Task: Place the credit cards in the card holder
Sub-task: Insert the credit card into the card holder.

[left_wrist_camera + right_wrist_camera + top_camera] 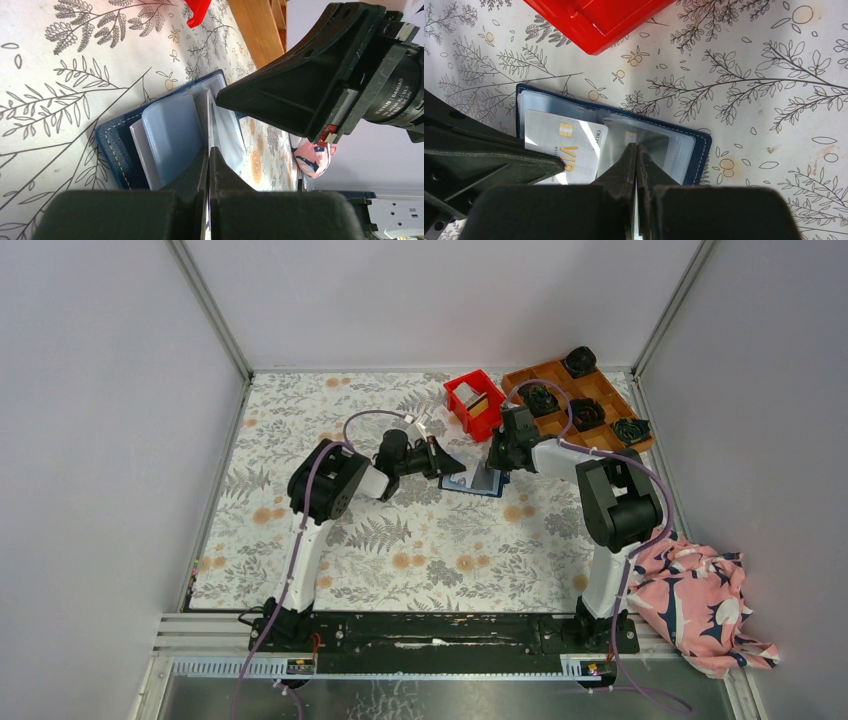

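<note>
Both jaws closed over the open navy-blue folding card holder (pixel 701 155).
I see a pale plastic card (pixel 574 140) lying on it; can't tell what they pinch.

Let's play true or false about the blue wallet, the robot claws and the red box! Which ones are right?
1. The dark navy-blue folding card holder lies open on the leaf-patterned tablecloth. True.
2. The red plastic bin sits on top of it. False: the bin stands apart, beside it.
3. Both grippers are wide open. False: the left gripper and right gripper are shut.
4. A pale credit card with gold lettering lies in the open card holder. True.
5. The wooden grid tray holds apples. False: it holds dark rolled bundles.
</note>
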Available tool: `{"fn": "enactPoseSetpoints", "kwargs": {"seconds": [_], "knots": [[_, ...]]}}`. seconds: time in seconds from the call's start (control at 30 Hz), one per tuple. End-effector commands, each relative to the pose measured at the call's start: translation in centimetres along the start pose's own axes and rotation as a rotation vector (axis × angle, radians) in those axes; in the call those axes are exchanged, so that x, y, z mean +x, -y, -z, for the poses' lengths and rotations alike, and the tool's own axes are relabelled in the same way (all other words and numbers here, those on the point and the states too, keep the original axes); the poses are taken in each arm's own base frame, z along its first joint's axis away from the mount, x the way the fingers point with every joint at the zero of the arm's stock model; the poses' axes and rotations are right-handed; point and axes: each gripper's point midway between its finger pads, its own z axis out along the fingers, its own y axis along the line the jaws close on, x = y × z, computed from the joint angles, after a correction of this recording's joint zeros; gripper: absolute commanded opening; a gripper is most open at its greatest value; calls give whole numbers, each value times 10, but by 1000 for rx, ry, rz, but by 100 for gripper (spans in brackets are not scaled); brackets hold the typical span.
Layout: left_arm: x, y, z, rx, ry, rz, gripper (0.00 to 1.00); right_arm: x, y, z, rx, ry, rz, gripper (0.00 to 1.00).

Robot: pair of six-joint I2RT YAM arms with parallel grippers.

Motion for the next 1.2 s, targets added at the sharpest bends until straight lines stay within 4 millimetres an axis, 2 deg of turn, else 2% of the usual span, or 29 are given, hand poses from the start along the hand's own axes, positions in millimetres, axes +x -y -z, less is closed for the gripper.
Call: {"fn": "enactPoseSetpoints", "kwargs": {"seconds": [0.0,0.37,0.77,1.17], "knots": [[4,-2,-3,32,38,3,0,37,21,-10,72,-125,0,0],[20,4,-18,8,-5,97,0,41,23,-11,75,-133,1,0],[21,-19,-13,-158,35,228,0,48,24,-11,69,-138,-4,0],[15,-15,-13,-206,158,305,0,47,22,-8,62,-135,-7,0]]}}
